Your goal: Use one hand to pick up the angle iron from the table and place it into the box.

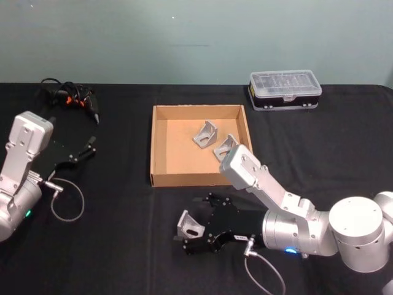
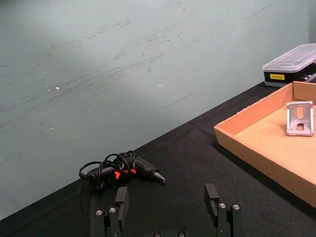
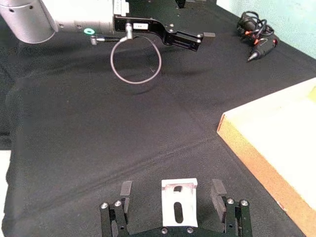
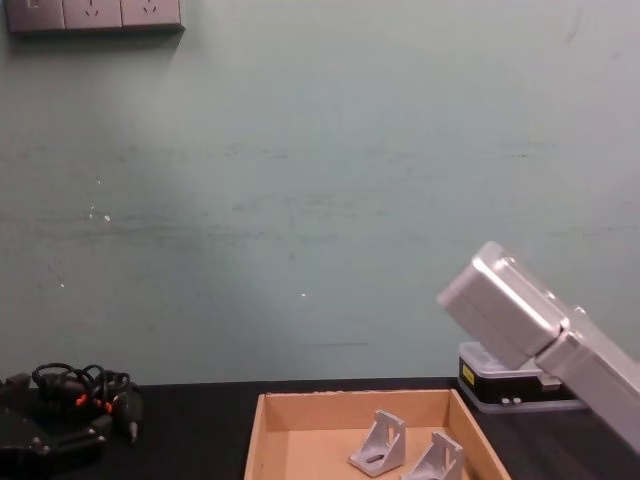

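Left of the box (image 1: 153, 144), the left pincer (image 2: 166, 200) hangs spread and empty. The box holds two angle irons (image 1: 206, 134). Just before the box, on the counter (image 1: 123, 246), a third angle iron (image 3: 179, 207) sits between the right pincer's (image 3: 172, 187) spread fingers, apart from both. Behind the box's right corner lies a clear-lidded case (image 1: 284, 89), its yellow label (image 2: 277, 77) unreadable.

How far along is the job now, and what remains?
Done: two angle irons lie in the box. In hand: the right gripper, open, straddles a third angle iron on the table. Remaining: grip, lift, place it there. The left gripper is parked, open.
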Tool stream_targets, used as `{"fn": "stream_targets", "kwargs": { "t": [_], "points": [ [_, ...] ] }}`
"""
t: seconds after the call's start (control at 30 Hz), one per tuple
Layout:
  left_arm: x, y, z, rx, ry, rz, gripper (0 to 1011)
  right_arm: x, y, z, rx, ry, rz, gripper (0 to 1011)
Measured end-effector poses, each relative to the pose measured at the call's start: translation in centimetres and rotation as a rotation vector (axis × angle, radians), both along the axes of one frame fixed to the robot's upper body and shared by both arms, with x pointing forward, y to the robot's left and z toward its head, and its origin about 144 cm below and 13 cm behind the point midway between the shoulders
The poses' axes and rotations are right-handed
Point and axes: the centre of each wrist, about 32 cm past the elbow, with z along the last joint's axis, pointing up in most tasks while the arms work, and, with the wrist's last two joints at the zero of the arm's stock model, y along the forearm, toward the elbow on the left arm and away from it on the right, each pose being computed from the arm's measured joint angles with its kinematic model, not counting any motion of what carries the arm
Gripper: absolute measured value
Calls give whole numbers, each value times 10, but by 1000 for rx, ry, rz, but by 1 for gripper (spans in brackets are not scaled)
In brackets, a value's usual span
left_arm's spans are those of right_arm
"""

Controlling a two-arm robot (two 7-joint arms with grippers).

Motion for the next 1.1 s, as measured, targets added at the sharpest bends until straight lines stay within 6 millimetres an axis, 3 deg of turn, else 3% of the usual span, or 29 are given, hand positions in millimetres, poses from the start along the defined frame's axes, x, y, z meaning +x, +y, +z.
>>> {"fn": "stream_targets", "kwargs": {
  "t": [1.1],
  "points": [
    [0,0,0,0,0,0,1012,7,18,-18,-14,50,-73,1004]
  ]
}}
